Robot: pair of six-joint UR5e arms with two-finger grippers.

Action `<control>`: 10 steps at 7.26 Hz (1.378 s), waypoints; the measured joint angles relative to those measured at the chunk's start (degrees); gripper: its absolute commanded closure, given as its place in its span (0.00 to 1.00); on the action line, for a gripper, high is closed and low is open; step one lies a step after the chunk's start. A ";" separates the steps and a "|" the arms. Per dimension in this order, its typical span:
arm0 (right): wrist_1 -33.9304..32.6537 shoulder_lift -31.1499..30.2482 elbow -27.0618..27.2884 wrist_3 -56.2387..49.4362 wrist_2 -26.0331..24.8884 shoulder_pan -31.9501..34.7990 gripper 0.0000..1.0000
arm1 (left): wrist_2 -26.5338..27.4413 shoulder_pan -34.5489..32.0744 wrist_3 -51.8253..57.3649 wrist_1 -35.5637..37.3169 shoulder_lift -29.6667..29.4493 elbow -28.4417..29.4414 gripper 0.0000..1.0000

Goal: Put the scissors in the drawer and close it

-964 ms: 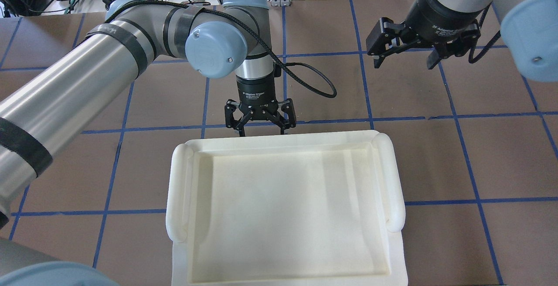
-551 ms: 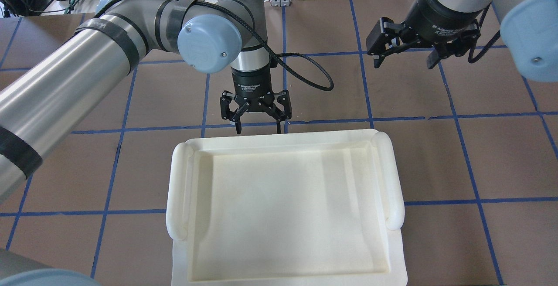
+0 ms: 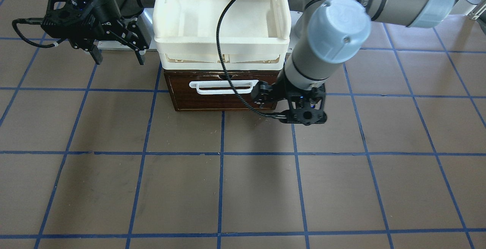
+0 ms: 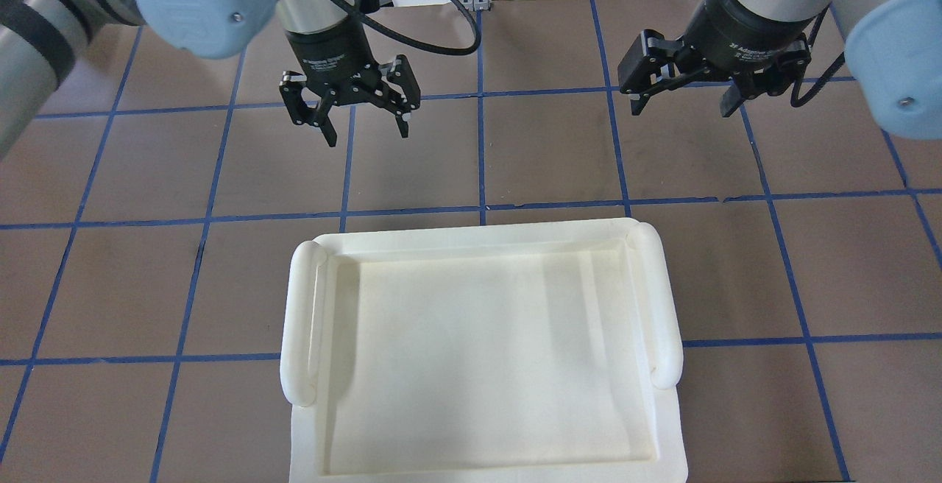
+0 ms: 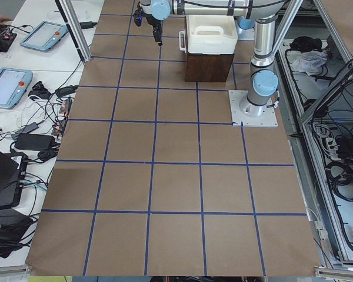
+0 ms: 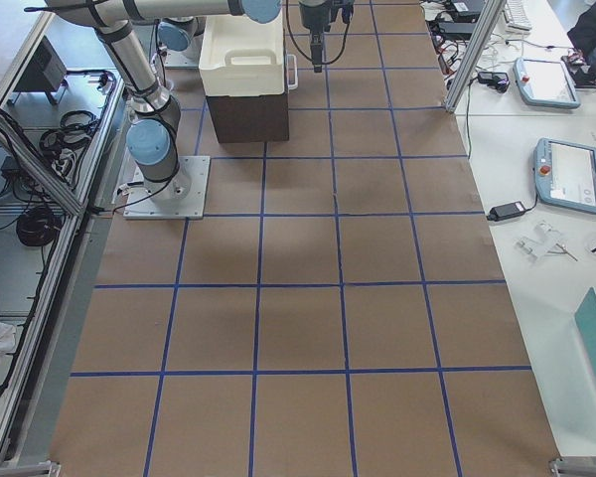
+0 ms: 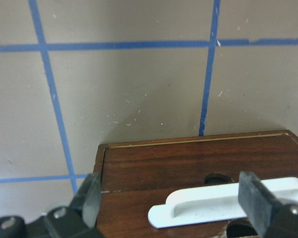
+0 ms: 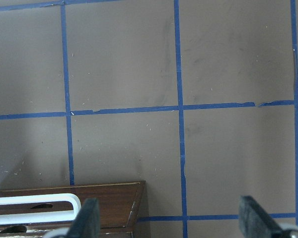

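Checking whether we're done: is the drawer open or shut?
Shut: the drawer front sits flush under the white tray, no pale inside showing.

We find the light bright and even, falling from above; soft, faint shadows lie on the table (image 3: 114,188). Pale bands cross the white tray (image 4: 471,365). On the left tool (image 7: 171,203) the fingertips (image 7: 92,198) look blurred in our wrist view.
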 measured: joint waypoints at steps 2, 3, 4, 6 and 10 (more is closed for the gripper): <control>-0.03 -0.09 0.00 0.00 0.00 0.00 0.00 | 2.63 4.75 3.14 4.11 4.98 -0.25 0.00; -0.03 -0.10 -0.02 0.00 0.00 0.00 0.00 | 3.04 6.58 4.15 7.01 6.99 -0.69 0.00; -0.03 -0.12 -0.02 -0.02 -0.04 -0.02 0.00 | 3.32 7.83 5.10 8.36 8.66 -0.97 0.00; -0.01 -0.16 -0.03 -0.08 -0.10 -0.06 0.00 | 3.79 8.30 5.96 5.20 11.32 -1.76 0.00; 0.14 -0.39 -0.01 0.07 -0.47 -0.04 0.00 | 6.86 6.86 8.31 -1.52 13.29 -1.07 0.00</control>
